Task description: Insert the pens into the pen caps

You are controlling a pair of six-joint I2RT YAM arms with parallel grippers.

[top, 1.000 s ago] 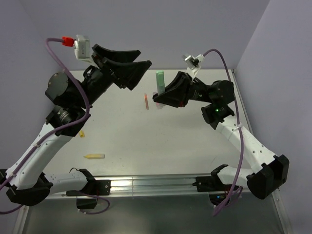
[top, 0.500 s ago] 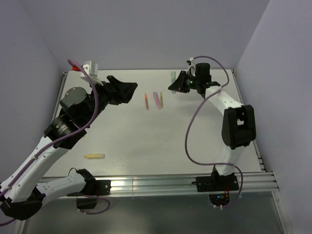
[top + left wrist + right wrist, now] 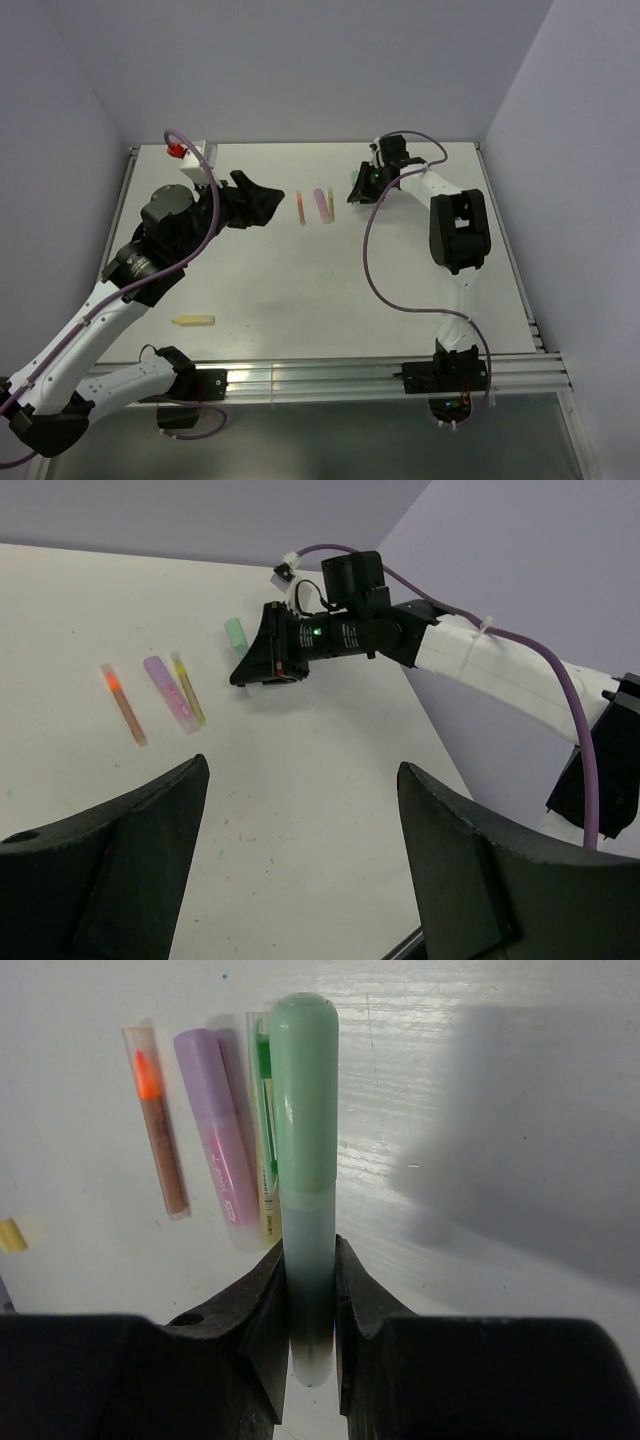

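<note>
right gripper (image 3: 358,186): clamped narrow on the mint-green plastic pen (image 3: 303,1150); the fingers pinch its paler translucent end, and the opaque rounded end sticks out past the tips
mint-green plastic pen, location: near the pink-purple plastic pen (image 3: 320,205), on its right; can't tell if it touches the white table (image 3: 400,270)
left gripper (image 3: 268,203): jaws wide, nothing between them; hovers left of the pink-purple plastic pen, facing it
row: orange-red slim pen (image 3: 301,207) just left of the pink-purple plastic pen, olive-yellow slim pen (image 3: 330,205) right against its right side; all three flat and parallel
yellow plastic pen (image 3: 193,320): flat, well apart from the pink-purple plastic pen, toward the near-left
small yellow piece (image 3: 10,1235): left of the pink-purple plastic pen, cut off at the edge of the right wrist view; can't identify
</note>
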